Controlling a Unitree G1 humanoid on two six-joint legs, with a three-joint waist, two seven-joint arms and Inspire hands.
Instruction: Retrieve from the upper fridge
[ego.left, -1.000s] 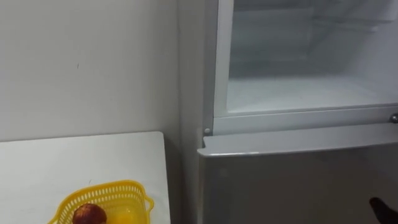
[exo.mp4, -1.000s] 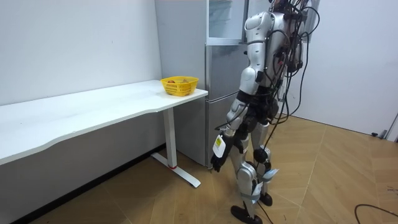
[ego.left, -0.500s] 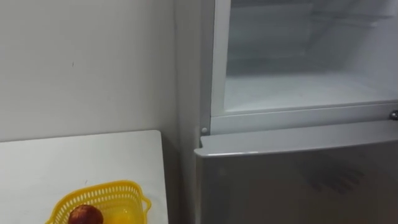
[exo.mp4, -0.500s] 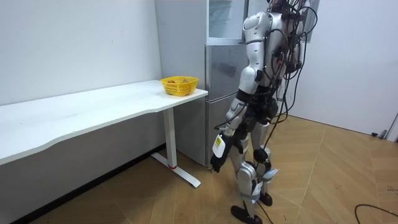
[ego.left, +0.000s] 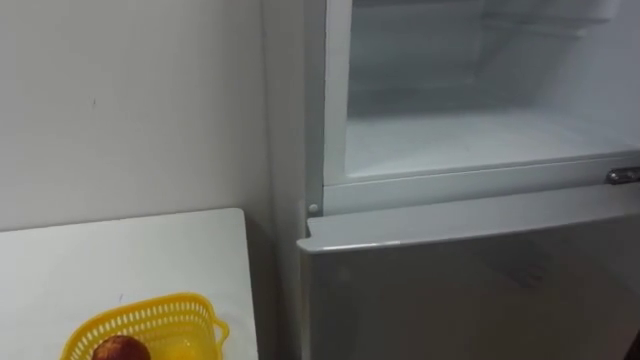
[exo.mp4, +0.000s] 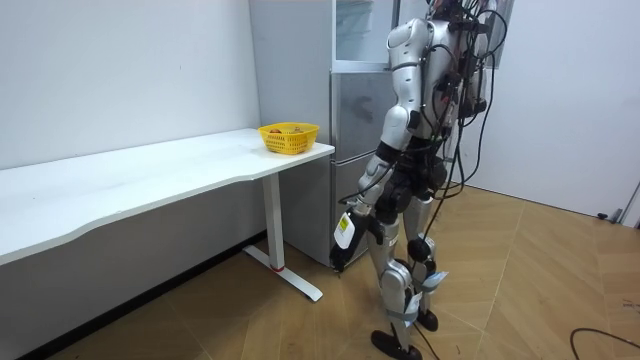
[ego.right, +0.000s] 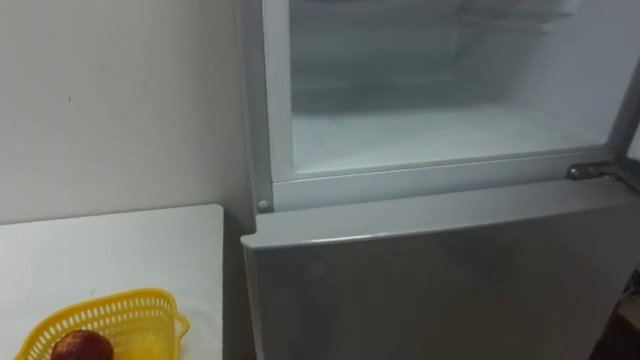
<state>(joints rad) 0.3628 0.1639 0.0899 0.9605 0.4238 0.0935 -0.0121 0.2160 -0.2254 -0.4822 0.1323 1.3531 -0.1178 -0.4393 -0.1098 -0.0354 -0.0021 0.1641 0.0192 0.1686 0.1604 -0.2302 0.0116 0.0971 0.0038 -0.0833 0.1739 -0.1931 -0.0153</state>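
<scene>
Room view showed the robot facing the tall grey fridge (exo.mp4: 350, 120), its left hand (exo.mp4: 340, 255) hanging low, grip impossible to tell. The idle hand was likely because the floor of the open white upper compartment (ego.left: 470, 140) looked bare.

Upper fridge compartment (ego.left: 480, 140) open, seemingly frosted.

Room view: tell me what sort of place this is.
Probably a test room furnished as a home kitchen corner: a tall fridge with its upper compartment open, a long white table beside it bearing a yellow basket, and a wooden floor.
</scene>
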